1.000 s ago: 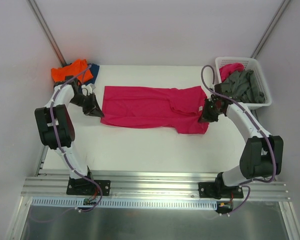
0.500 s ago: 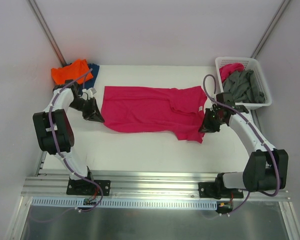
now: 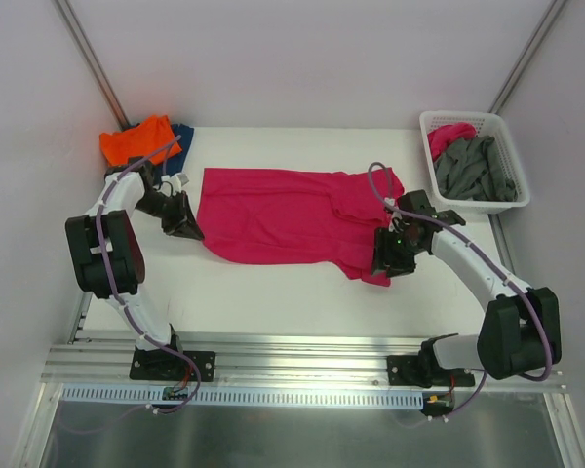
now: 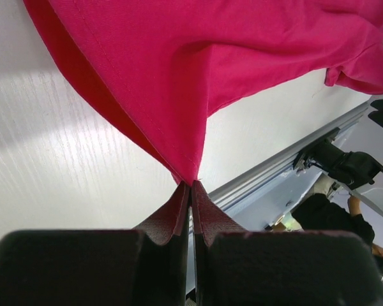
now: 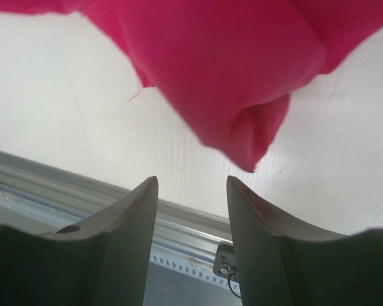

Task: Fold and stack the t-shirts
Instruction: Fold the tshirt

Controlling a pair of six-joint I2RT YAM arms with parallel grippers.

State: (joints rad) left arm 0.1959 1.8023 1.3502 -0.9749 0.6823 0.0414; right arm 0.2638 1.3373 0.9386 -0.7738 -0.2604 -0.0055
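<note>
A large magenta-pink t-shirt (image 3: 283, 214) lies spread across the middle of the white table (image 3: 263, 292). My left gripper (image 3: 193, 232) is shut on its left near corner, and the cloth (image 4: 198, 83) slopes down from the closed tips (image 4: 191, 185). My right gripper (image 3: 382, 268) stands open just over the shirt's right near corner (image 5: 249, 137), which hangs free between and beyond the fingers (image 5: 131, 204). An orange t-shirt (image 3: 139, 138) lies folded on a dark blue one (image 3: 183, 136) at the far left corner. Grey t-shirts (image 3: 473, 168) fill the white basket (image 3: 512, 146).
The white lattice basket stands at the far right corner, with a bit of pink cloth (image 3: 448, 135) in it too. An aluminium rail (image 3: 302, 356) runs along the near table edge. Both arm bases sit on that rail.
My right gripper has opened and let go of the shirt's right corner, moving left and nearer. That corner has dropped and folded inward. The left gripper keeps its hold.
</note>
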